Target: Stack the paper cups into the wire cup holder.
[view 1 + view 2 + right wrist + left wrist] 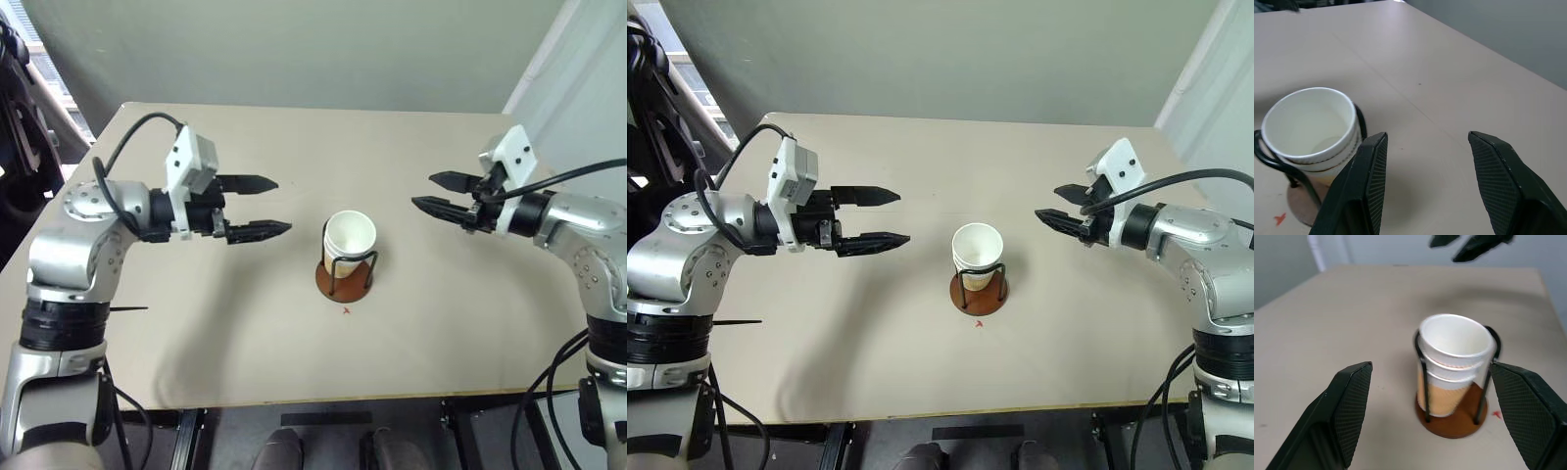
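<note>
Since all three paper cups [350,240] seem already nested one inside the other in the wire cup holder [346,273], I judge that the stacking is finished and the step in hand is only to draw the arms away cleanly. The holder stands upright near the middle of the table [294,147], on its round brown base, and the left wrist view shows three white rims one above the other between the black wire loops.

The left gripper [261,207] hangs above the table on one side of the stack, well apart from it, with its two black fingers spread wide and nothing between them. The right gripper [443,193] hangs on the other side, also apart from the cups, its fingers open and empty too. Both point inward, toward the holder.

To do this step well, each arm should go outward and upward, away from the stack, and not sweep low across the middle. The holder is light and narrow, so I think a small knock from a fingertip could tip it or push it along the table.

Little else is around: a small red mark [346,310] lies on the table just beside the base. Nothing stands between the grippers and the edges of the table.
</note>
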Action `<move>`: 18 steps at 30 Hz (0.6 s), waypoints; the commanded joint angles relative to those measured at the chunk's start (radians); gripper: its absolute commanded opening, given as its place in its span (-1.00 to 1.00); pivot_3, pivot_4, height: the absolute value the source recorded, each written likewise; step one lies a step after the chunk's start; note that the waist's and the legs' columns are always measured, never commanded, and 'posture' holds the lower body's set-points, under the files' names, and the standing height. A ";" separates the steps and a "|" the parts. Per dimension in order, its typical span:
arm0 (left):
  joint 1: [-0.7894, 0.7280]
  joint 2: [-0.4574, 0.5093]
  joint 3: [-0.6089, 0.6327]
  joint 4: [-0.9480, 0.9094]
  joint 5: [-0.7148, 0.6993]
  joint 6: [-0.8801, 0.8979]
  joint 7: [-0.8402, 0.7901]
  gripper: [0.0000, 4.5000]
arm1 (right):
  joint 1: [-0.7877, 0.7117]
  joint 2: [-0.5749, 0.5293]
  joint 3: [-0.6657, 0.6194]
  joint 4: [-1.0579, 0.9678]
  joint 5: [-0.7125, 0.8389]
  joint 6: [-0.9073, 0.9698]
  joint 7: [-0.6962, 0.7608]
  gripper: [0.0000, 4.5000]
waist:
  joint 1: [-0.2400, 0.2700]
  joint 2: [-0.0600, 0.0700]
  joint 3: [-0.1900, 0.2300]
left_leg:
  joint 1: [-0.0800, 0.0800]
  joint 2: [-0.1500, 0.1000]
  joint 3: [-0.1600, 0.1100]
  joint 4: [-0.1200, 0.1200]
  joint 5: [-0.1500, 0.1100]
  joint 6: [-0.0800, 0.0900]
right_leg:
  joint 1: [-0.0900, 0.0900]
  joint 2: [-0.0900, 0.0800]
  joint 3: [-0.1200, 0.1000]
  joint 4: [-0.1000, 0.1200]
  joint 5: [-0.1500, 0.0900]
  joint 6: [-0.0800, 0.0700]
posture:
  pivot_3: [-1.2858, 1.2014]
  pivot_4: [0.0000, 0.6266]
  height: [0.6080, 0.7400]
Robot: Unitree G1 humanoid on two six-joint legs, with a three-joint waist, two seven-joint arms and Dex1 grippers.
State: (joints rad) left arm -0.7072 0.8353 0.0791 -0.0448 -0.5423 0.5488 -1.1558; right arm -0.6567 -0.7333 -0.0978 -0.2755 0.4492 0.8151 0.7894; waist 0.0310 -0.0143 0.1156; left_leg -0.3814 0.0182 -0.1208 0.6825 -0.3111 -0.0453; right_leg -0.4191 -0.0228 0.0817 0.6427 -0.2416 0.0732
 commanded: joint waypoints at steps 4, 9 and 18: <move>0.021 -0.043 0.060 -0.030 0.010 -0.030 0.115 0.83 | 0.015 0.016 -0.051 0.028 0.001 -0.003 -0.079 0.15 | 0.003 0.000 0.000 | 0.000 0.000 0.000 0.000 0.000 0.000 | 0.000 0.000 0.000 0.000 0.000 0.000 | 0.03 -0.52 1.00; 0.044 -0.048 0.067 -0.054 -0.002 -0.018 0.148 0.83 | 0.018 0.030 -0.068 0.050 0.012 0.007 -0.117 0.15 | 0.001 0.000 0.000 | 0.000 0.000 0.000 0.000 0.000 0.000 | 0.000 0.000 0.000 0.000 0.000 0.000 | 0.03 -0.52 1.00; 0.071 -0.037 0.073 -0.086 -0.022 0.013 0.172 0.83 | 0.025 0.060 -0.094 0.059 0.020 -0.027 -0.145 0.15 | 0.002 0.000 0.000 | 0.000 0.000 0.000 0.000 0.000 0.000 | 0.000 0.000 0.000 0.001 0.000 0.000 | 0.03 -0.52 1.00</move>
State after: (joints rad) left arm -0.6353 0.7867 0.1172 -0.0847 -0.5496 0.5579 -0.9913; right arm -0.6317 -0.6710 -0.1526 -0.1981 0.4596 0.8111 0.6559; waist 0.0332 -0.0143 0.1156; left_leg -0.3813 0.0177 -0.1208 0.6825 -0.3109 -0.0456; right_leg -0.4192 -0.0225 0.0816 0.6433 -0.2416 0.0732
